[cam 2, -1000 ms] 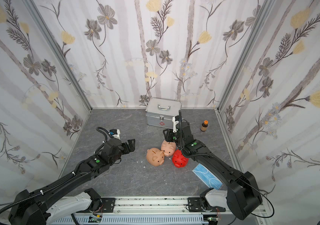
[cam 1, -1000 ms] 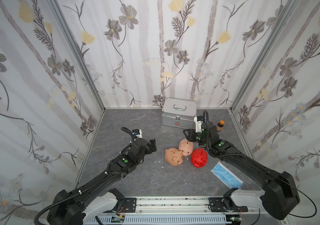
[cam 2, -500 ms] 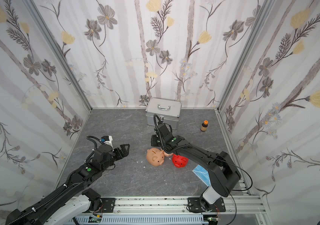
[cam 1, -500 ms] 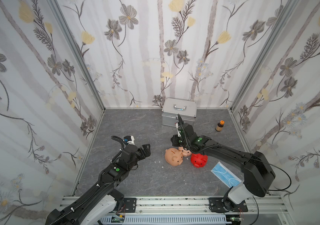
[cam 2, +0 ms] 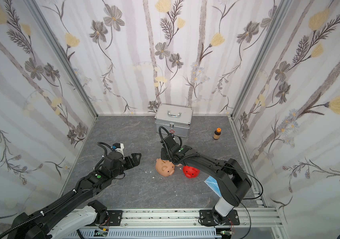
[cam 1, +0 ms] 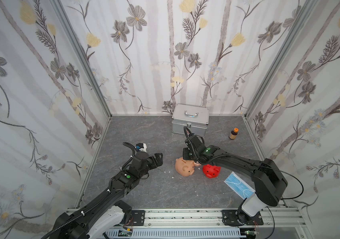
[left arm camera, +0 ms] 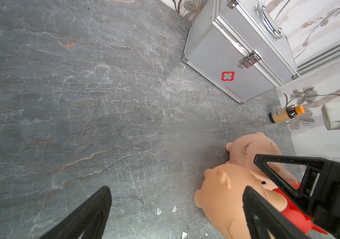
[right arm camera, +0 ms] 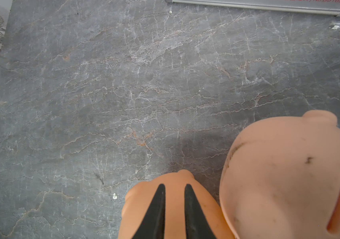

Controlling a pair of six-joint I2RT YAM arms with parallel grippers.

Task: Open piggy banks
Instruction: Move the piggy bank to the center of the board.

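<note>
Your left arm reaches low toward frame centre, left gripper (cam 1: 159,159) spread wide, near the piggy banks (cam 1: 184,168). Your right arm arches over them, hiding one; right gripper (right arm camera: 174,186) nearly closed above a peach pig (right arm camera: 140,207), grip unclear. Higher in frame: silver case (cam 1: 189,122), brown bottle (cam 1: 233,133); blue mask (cam 1: 239,186) lower right.

Open grey floor (cam 1: 144,132) lies between my left gripper (cam 1: 158,159) and the piggy banks (cam 1: 184,168). The three huddle tight, leaving no way between. The metal case (cam 1: 189,122) stands near behind them; the bottle (cam 1: 233,133) stands well apart.
</note>
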